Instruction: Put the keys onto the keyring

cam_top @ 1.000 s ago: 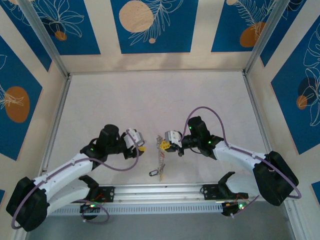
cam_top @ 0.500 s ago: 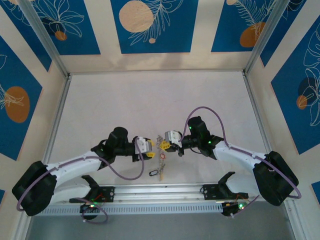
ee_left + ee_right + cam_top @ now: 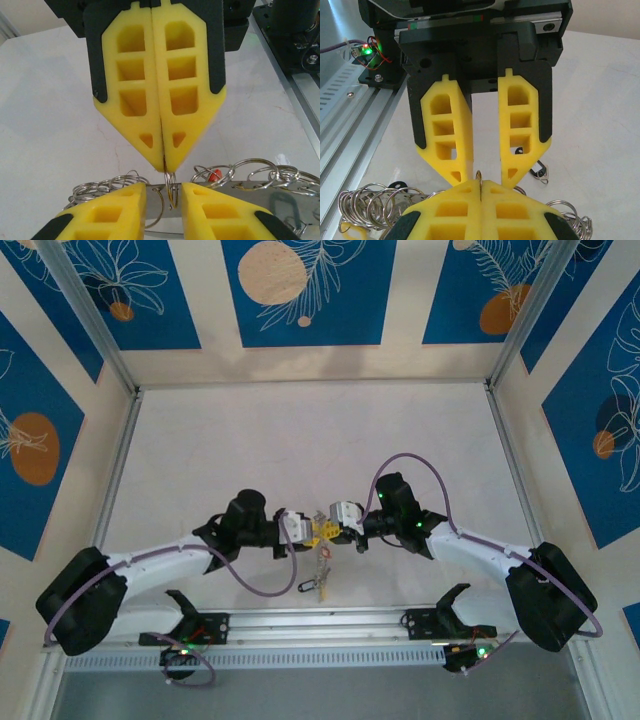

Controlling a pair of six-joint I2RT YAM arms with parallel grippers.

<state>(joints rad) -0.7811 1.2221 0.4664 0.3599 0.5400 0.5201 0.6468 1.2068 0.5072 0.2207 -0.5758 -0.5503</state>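
Your right hand point(image 3: 164, 165) is pressed together on a thin wire loop point(image 3: 170, 189) and holds it upright, I think to offer it to your left hand point(image 3: 163, 192), whose fingers point(image 3: 105, 215) stand apart on each side of it. The keys point(image 3: 260, 177) and the keyring point(image 3: 158, 216) sit just under the tips, over the bench point(image 3: 60, 110). The fingers cover much of the bunch, so you cannot tell if this loop belongs to the keyring.
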